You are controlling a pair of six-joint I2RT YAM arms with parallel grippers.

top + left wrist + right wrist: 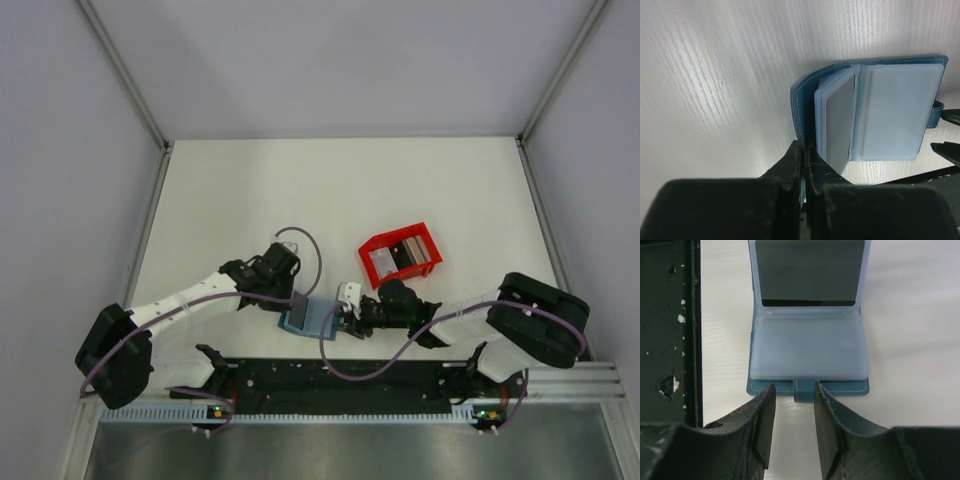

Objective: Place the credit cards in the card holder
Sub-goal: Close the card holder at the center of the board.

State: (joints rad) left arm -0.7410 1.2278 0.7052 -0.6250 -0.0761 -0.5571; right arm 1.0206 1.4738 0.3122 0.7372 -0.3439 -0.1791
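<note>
The teal card holder (312, 319) lies open on the table near the front rail. In the left wrist view the card holder (802, 95) shows clear sleeves and a grey card (838, 122) in an upright sleeve. My left gripper (804, 146) is shut on its left cover edge; it also shows in the top view (292, 301). My right gripper (794, 390) is open, its tips either side of the holder's strap tab (803, 388). A raised sleeve holds a dark card (810, 270). More credit cards (406, 251) lie in the red tray.
The red open-topped tray (379, 262) stands just behind and right of the holder. The black front rail (665, 330) runs close beside the holder's left side in the right wrist view. White walls and metal frame posts enclose the table.
</note>
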